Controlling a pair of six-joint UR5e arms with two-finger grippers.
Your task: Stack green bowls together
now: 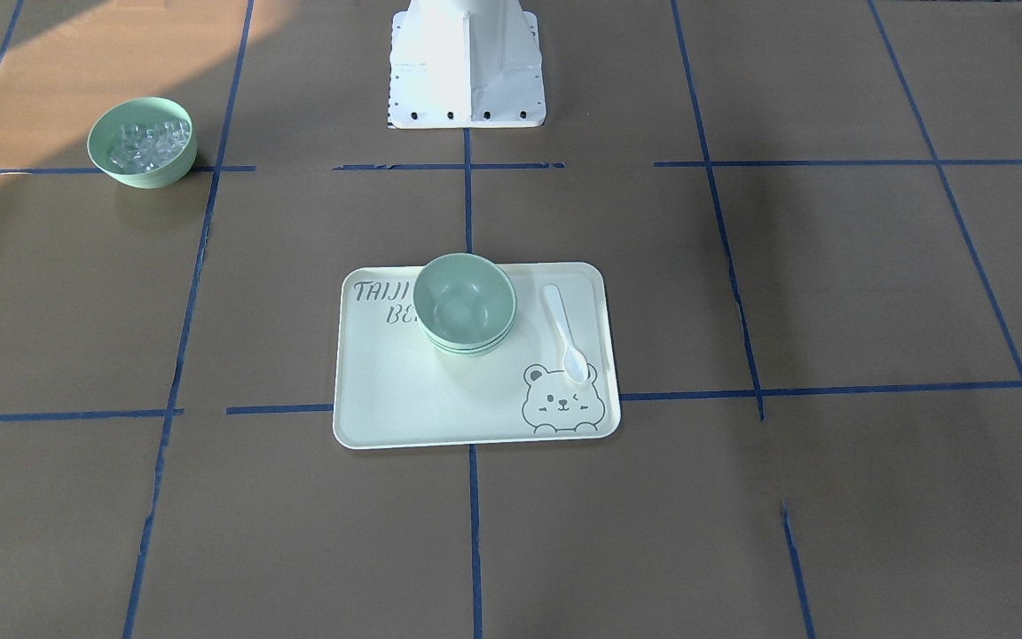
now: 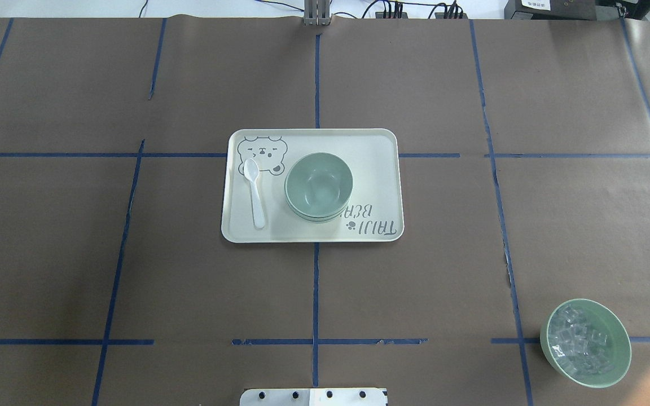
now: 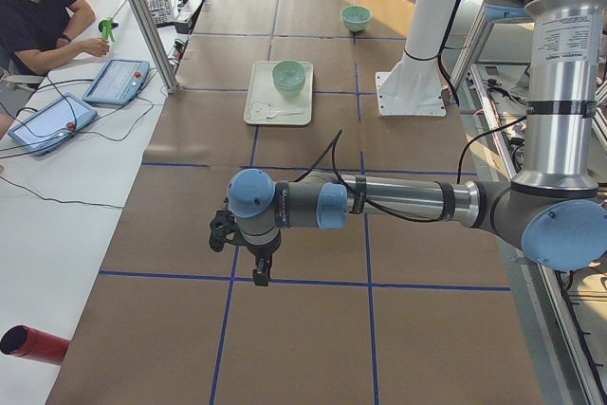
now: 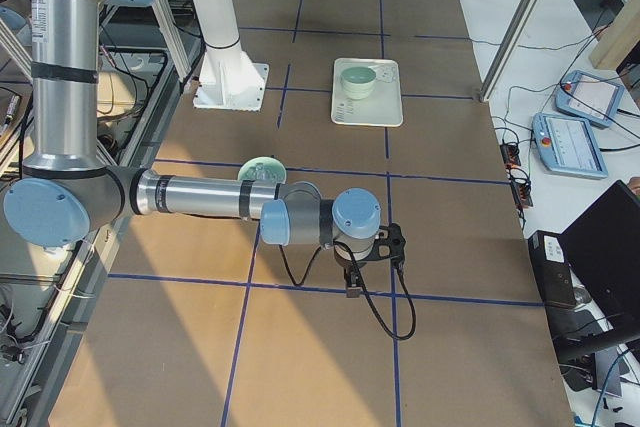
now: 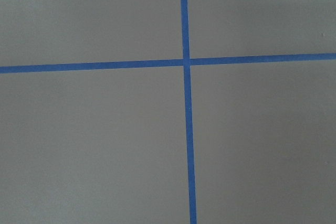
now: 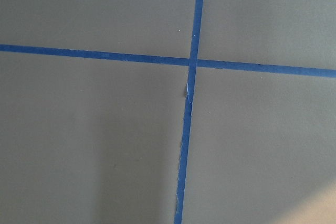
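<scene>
The pale mint green bowls (image 1: 465, 302) sit nested in one stack on the bear-print tray (image 1: 404, 390), in the middle of the table. The stack also shows in the overhead view (image 2: 319, 185) and, small, in both side views (image 3: 288, 75) (image 4: 358, 79). My left gripper (image 3: 258, 267) hangs low over bare paper far from the tray, and I cannot tell whether it is open or shut. My right gripper (image 4: 352, 282) hangs the same way at the other end of the table, and I cannot tell its state. Both wrist views show only brown paper and blue tape.
A white spoon (image 1: 564, 333) lies on the tray beside the stack. A matching green bowl holding clear cubes (image 2: 585, 342) stands near the robot's right. The robot's white base (image 1: 467, 62) is behind the tray. An operator (image 3: 38, 7) and tablets sit at a side bench.
</scene>
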